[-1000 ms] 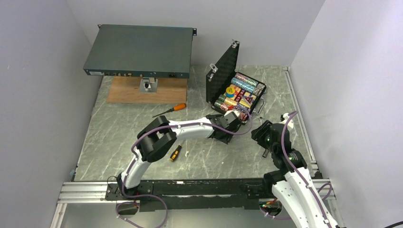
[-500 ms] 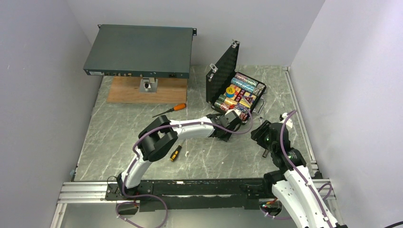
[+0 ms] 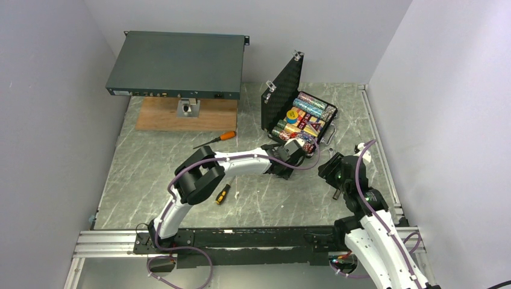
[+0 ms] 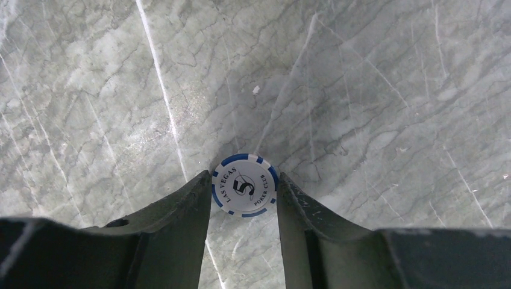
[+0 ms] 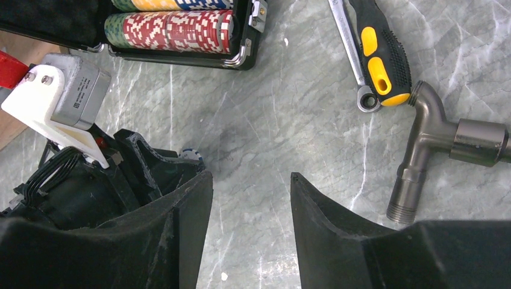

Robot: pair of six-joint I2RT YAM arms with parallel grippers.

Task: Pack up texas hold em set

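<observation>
Since a second ago the left claw [image 4: 244, 179] has crept toward the case [image 3: 284, 90] and narrowed. It now pinches a white-and-blue chip [image 4: 244, 188] by its edges, over bare counter [image 4: 361, 90] at 6 o'clock of the case. The case stands open at the counter's 1 o'clock, with chip rows [image 3: 306, 115] inside. The right claw [image 5: 250, 180] hangs wide and holds nothing. At its 1 to 3 o'clock lie a wrench [image 5: 346, 36], a black-and-yellow handle [image 5: 376, 54] and a pipe fitting [image 5: 434, 141].
</observation>
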